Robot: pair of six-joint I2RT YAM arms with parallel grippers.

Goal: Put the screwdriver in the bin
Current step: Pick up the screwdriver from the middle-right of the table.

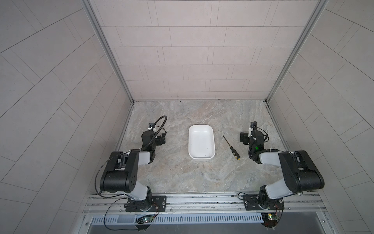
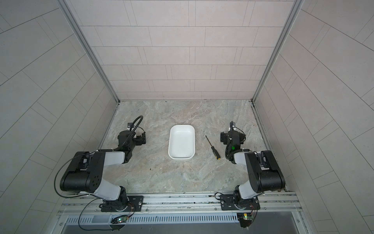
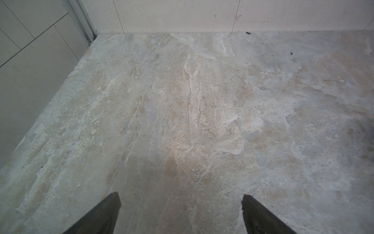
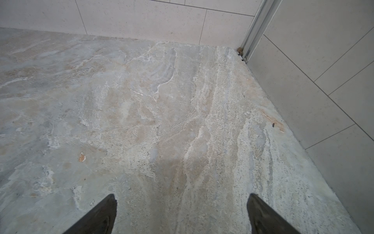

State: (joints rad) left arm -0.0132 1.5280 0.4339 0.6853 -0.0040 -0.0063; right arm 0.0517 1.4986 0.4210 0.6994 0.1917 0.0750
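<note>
Here, a veined stone top (image 1: pixel 182 174) lies between pale tiled walls (image 1: pixel 192 60); left gripper (image 3: pixel 180 202) and right gripper (image 4: pixel 182 201) gape wide, empty.

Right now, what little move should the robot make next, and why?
Probably swing the right gripper over the screwdriver: it lies on the table on that gripper's side of the empty bin, not in it, and this gripper is open, holding nothing.

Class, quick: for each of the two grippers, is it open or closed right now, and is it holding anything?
Left gripper: open, holding nothing.
Right gripper: open, holding nothing.
</note>
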